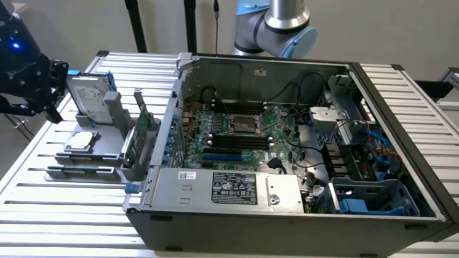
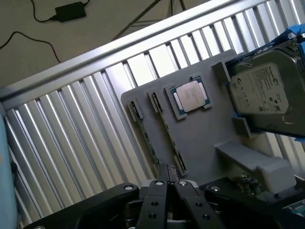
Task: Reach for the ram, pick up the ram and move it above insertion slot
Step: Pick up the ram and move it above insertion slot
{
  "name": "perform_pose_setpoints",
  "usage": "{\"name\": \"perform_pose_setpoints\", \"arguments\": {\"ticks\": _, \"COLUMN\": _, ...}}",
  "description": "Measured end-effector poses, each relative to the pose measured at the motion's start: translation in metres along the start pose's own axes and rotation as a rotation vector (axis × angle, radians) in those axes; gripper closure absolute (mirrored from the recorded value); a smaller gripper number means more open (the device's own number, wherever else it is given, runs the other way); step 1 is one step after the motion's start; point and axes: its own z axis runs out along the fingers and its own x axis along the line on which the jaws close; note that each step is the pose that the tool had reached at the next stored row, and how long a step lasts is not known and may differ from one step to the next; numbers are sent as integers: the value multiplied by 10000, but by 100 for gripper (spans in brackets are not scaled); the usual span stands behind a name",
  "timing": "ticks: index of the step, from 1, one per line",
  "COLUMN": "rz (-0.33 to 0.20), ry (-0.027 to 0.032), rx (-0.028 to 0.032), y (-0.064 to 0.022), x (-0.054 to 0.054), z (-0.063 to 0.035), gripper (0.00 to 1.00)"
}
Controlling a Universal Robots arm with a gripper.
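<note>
- Gripper point(image 2: 169, 183): jaws pressed together, holding nothing; poised over the grey holder point(image 2: 205, 136).
- Ram point(image 1: 80, 171): stands edgewise in a holder slot, below and just ahead of the jaws; probably so its upper edge offers a grip.

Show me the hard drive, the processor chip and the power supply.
hard drive point(image 2: 264, 93), wrist view, on its label
processor chip point(image 2: 190, 95), wrist view, metal lid centre
power supply point(image 1: 237, 188), exterior view, black label

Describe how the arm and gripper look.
The arm is a silver-grey tube with light blue joint caps. The gripper is black, with angular links and small silver screw heads. A blue light glows on the black wrist.
</note>
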Motion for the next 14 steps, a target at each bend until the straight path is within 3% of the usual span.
{"name": "perform_pose_setpoints", "arguments": {"ticks": 14, "rz": -2551, "ry": 21, "rx": -1, "y": -1, "x": 1, "z": 34, "gripper": 89}}
